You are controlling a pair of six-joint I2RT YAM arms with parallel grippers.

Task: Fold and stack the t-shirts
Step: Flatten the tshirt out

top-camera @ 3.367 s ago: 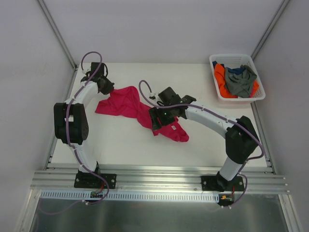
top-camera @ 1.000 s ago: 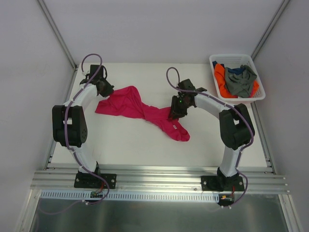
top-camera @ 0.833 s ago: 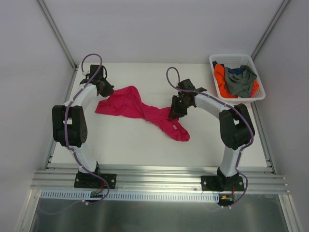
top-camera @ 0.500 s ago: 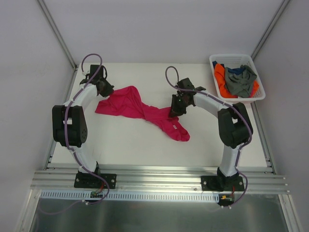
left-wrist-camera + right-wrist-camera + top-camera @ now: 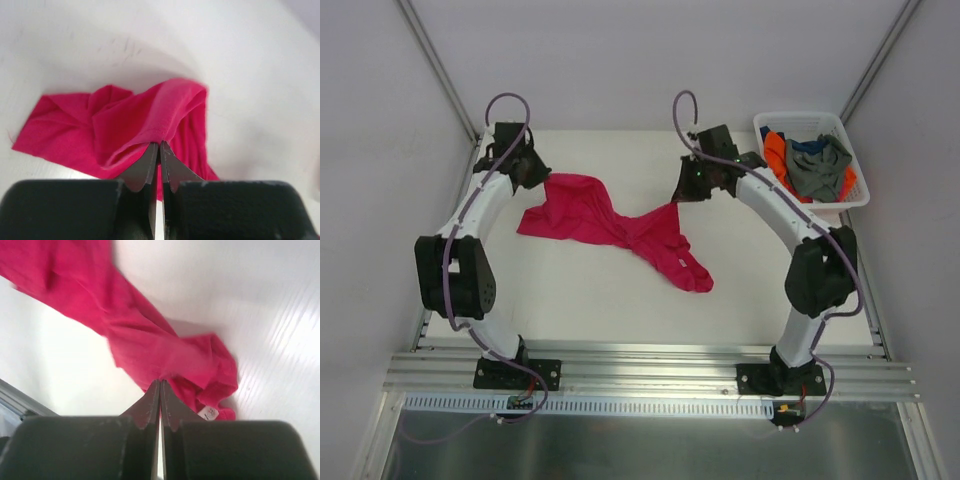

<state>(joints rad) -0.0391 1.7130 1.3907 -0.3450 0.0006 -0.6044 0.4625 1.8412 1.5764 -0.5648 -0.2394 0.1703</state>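
The magenta-pink t-shirt (image 5: 582, 212) lies crumpled across the middle of the table, stretched between both arms. My left gripper (image 5: 540, 179) is shut on a fold at the shirt's far left edge; in the left wrist view the gripper (image 5: 160, 144) pinches the cloth (image 5: 125, 120), which rises off the table. My right gripper (image 5: 679, 198) is shut on the shirt's right part; in the right wrist view the gripper (image 5: 160, 382) pinches the pink cloth (image 5: 150, 345) beside a white label (image 5: 210, 413). The orange (image 5: 775, 158), grey (image 5: 820, 167) and dark blue (image 5: 807, 145) t-shirts lie bundled in the basket.
A white plastic basket (image 5: 803, 117) stands at the back right corner of the table, close to the right arm's elbow. Metal frame rails run along the table's left, right and near edges.
The right gripper has shut on the pink shirt and moved toward the back, lifting that part. The left gripper, still shut, has also moved up with its edge.
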